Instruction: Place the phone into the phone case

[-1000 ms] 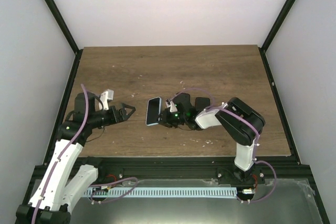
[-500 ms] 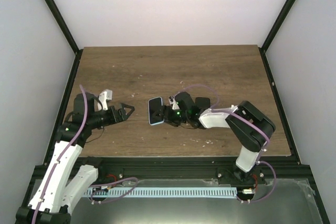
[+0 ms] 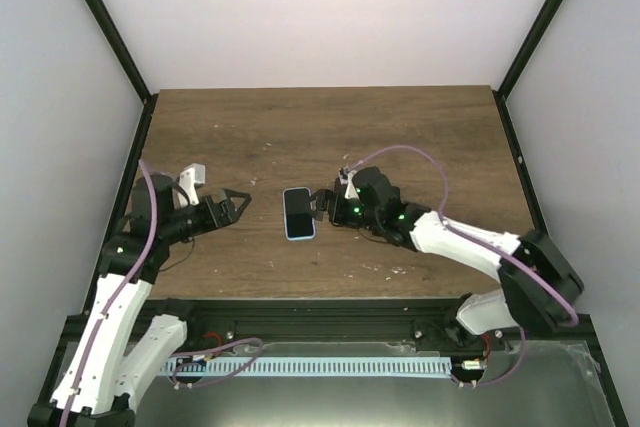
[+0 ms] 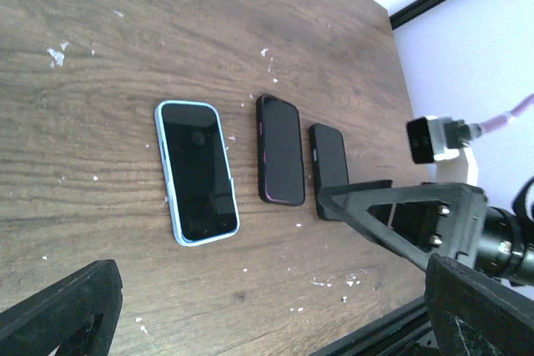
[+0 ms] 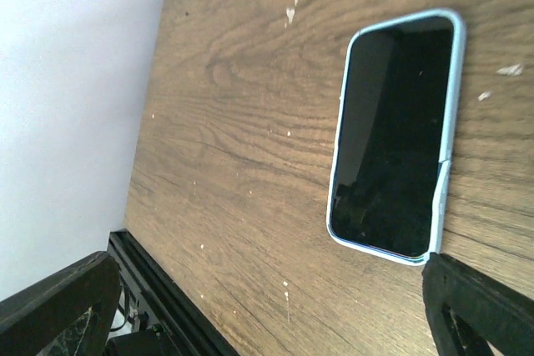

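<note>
Left gripper (image 3: 242,205) sits nearest the base edge, at 9 o'clock of the phone (image 3: 297,213) and well apart from it. Its jaws are spread wide and hold nothing; in the left wrist view both fingers sit at the bottom corners with only wood between them.

Right gripper (image 3: 320,207) is at 3 o'clock of the phone, just beside its long edge. Whether it touches can't be told from the top view. Its jaws are apart and empty. In the right wrist view the two fingers sit at the bottom corners, and one fingertip (image 5: 476,306) is close to the phone's lower corner.

The phone lies flat on the table (image 3: 300,127), screen up, around the middle of the wood. Its long axis runs 12 to 6 in the top view. The black glass is framed all round by the light-blue phone case (image 5: 445,193), so the phone sits inside the case. In the right wrist view the rim has a small step partway down one long side; can't tell whether that edge is fully seated.

In the left wrist view a dark handset with purple edge (image 4: 279,161) lies flat at 3 o'clock of the phone, apart from it. A second dark handset (image 4: 330,169) lies just beside it, further toward 3. Both are parallel to the phone.

Bare wood with white specks runs toward 12.
</note>
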Motion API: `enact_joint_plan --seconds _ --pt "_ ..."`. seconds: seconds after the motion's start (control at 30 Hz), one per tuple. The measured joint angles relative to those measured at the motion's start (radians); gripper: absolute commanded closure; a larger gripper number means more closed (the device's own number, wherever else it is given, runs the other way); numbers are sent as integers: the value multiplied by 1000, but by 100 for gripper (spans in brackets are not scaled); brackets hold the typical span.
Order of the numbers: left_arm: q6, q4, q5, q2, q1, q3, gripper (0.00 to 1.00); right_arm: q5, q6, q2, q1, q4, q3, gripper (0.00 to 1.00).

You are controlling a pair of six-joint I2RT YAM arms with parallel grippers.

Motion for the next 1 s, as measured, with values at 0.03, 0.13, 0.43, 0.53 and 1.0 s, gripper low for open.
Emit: enact_joint_plan --seconds 0.03,0.13,0.43,0.53,1.0 --pt "0 0 -5 -3 0 5 0 19 -10 -31 0 -22 0 0" --pt "0 -4 -24 -6 0 31 0 72 -42 -125 0 -87 -1 0" --pt "19 -4 -41 -26 0 137 0 274 -140 -491 0 -385 55 0" --pt "36 5 -38 -55 0 163 0 334 -162 -559 0 -477 124 0" --pt "93 80 -2 -168 0 154 0 408 -173 -746 0 -624 212 0"
